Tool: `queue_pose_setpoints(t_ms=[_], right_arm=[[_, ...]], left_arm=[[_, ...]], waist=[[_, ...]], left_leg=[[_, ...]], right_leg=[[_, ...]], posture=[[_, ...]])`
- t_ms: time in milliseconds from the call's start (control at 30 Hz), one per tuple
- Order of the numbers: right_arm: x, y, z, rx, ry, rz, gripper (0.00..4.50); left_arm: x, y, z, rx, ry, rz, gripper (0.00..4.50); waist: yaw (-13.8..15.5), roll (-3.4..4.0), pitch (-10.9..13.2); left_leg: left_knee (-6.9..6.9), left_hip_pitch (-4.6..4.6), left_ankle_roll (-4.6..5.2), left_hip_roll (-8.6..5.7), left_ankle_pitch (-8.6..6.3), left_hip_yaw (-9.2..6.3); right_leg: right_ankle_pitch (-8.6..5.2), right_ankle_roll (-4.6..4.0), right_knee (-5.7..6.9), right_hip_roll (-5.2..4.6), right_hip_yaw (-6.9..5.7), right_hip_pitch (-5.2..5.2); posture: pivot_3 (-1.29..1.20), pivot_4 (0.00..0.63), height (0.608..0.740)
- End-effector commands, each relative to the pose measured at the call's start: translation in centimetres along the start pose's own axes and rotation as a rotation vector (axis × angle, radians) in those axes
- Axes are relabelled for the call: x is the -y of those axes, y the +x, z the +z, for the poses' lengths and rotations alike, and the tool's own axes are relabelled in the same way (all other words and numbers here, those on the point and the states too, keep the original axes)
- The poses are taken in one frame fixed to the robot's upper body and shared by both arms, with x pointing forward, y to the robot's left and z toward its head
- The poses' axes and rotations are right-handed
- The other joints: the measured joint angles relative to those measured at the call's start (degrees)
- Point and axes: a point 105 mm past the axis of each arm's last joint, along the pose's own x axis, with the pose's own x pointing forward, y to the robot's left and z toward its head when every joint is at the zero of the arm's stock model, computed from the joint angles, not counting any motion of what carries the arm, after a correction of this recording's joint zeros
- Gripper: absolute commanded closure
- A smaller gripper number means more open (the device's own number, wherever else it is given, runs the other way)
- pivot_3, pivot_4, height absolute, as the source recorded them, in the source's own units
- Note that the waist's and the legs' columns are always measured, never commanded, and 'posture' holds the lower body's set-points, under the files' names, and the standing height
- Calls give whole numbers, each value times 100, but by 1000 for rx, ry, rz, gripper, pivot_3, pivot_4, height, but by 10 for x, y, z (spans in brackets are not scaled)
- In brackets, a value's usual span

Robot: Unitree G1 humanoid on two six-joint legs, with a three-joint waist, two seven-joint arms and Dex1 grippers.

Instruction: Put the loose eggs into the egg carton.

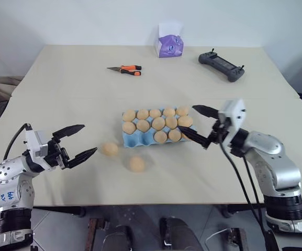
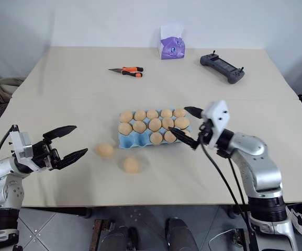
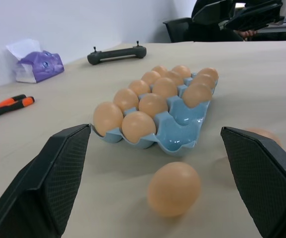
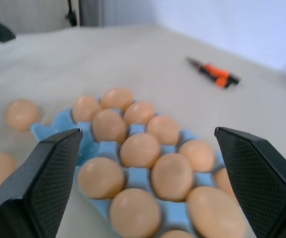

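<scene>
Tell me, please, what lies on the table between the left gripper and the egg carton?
One loose egg lies between the left gripper and the egg carton, shown in the left eye view.

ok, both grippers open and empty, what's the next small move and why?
Probably bring the left gripper down around the nearer loose egg. Two eggs lie on the table, the other beside it, and the egg carton shows empty cups at its near left corner. The right gripper hovers by the carton's right end.
</scene>
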Motion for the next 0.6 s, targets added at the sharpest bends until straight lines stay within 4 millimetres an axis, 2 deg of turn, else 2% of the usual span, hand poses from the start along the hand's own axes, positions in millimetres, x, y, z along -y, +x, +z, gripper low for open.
queue_pose_setpoints(t_ms=[33, 167, 267, 600], right_arm=[[0, -24, 4, 27, -30, 62, 26], [-6, -51, -11, -43, -18, 152, 26], [-9, -63, -15, -54, -5, 186, 26], [-4, -96, -38, -108, 69, 158, 26]], left_arm=[[2, -2, 11, 25, 50, 66, 0], [16, 1, 11, 30, 48, 154, 0], [28, -1, 14, 42, 32, 192, 0], [52, -32, 10, 0, -10, 311, 0]], waist=[[-1, 0, 1], [-1, 0, 1], [-11, -2, 2], [6, -2, 3]], left_leg=[[0, 5, 1, 0, -1, 0], [0, 15, 4, 0, -5, -1], [1, 23, 6, 1, -6, -1], [3, 32, 7, 1, -6, -4]], right_leg=[[0, 0, -1, 0, 0, 5], [0, 1, -5, -1, 1, 17], [1, 2, -6, 0, 3, 24], [0, 0, -11, -1, 4, 35]], posture=[[0, 150, 740], [0, 150, 740], [0, 150, 740], [0, 150, 740]])
